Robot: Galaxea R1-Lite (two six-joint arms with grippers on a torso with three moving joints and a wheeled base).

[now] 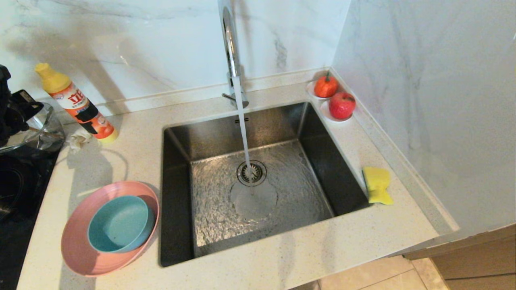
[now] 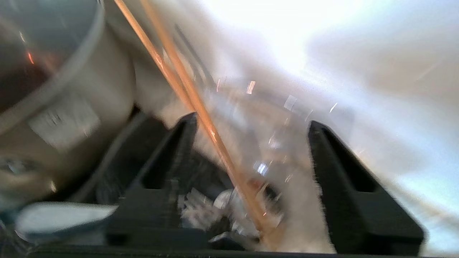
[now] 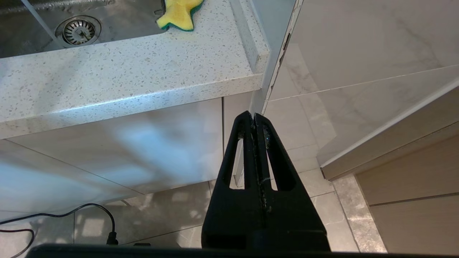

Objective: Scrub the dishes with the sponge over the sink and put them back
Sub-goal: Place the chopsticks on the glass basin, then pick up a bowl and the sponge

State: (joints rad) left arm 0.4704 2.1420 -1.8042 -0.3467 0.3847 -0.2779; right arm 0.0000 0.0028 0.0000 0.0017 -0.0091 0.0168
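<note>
The pink plate (image 1: 82, 245) lies on the counter left of the sink (image 1: 322, 161), and the teal bowl (image 1: 119, 222) sits inside it. On the counter right of the sink rests the yellow sponge (image 1: 377, 185), which also shows as the sponge (image 3: 179, 14) in the right wrist view. Water runs from the tap (image 1: 230, 48) onto the drain (image 1: 252, 172). My left gripper (image 2: 252, 122) is open at the far left, by a clear glass bowl (image 1: 38, 135), far from the dishes. My right gripper (image 3: 254, 115) is shut on nothing, held above and out past the counter's front edge.
A detergent bottle (image 1: 78, 105) leans at the back left beside a crumpled white scrap (image 1: 79, 139). Two red fruits (image 1: 342, 104) sit on small dishes at the back right corner. A black cooktop (image 1: 20, 189) lies at the left. Two thin orange sticks (image 2: 200, 114) cross the glass.
</note>
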